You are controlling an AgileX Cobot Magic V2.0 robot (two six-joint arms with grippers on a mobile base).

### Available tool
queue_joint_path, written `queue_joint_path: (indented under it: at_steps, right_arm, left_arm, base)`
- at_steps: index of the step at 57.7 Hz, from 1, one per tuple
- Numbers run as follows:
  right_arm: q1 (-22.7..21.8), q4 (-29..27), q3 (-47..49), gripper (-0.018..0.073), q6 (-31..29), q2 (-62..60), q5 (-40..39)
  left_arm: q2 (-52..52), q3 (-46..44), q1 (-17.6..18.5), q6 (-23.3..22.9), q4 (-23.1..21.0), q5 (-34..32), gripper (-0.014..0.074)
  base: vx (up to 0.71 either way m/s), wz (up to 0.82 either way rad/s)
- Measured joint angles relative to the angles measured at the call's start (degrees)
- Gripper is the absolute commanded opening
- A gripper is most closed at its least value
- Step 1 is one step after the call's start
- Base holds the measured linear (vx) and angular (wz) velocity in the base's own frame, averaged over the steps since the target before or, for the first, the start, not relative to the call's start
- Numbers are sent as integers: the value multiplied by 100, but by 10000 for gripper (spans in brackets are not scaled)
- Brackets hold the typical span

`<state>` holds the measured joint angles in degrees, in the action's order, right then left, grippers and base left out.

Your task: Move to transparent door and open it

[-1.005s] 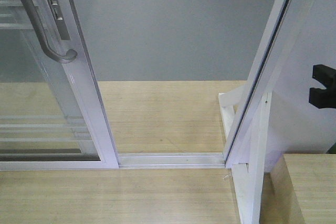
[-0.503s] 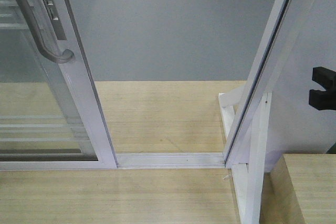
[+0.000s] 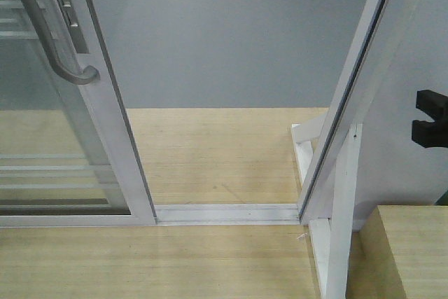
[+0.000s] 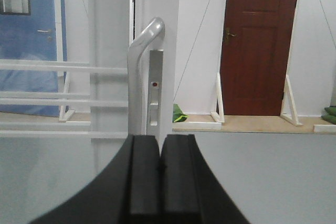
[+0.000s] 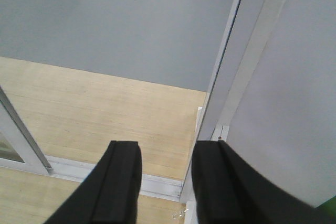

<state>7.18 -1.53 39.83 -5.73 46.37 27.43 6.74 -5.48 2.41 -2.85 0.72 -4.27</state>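
Transparent door [image 3: 77, 124] slid aside; left pincer [image 4: 159, 169] together, right pincer [image 5: 166, 182] apart.

Ahead of your left tool stands a dark red wooden door [image 4: 260, 43] in a white wall [image 4: 202, 35]; below the right tool you see pale wood flooring [image 5: 94, 103] meeting grey floor [image 5: 115, 19].

The transparent door [image 3: 42, 138], white-framed glass with thin horizontal bars and a curved silver handle [image 3: 49, 29], stands slid aside at left.
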Motion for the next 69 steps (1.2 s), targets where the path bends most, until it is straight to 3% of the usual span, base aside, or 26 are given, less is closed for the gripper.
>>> queue_joint_path:
  at_steps: [11,36,69]
  right_arm:
    - [0,-1,0,327,0,0,6]
    - [0,-1,0,327,0,2,34]
    - [0,-1,0,326,0,2,38]
  left_arm:
    - [-711,693,0,244,-72,-67,-7]
    - [-739,698,132,244,-26,703,-7]
    - [-739,698,132,244,-22,749,-6]
  base:
    - [0,0]
    - [0,0]
    - [0,0]
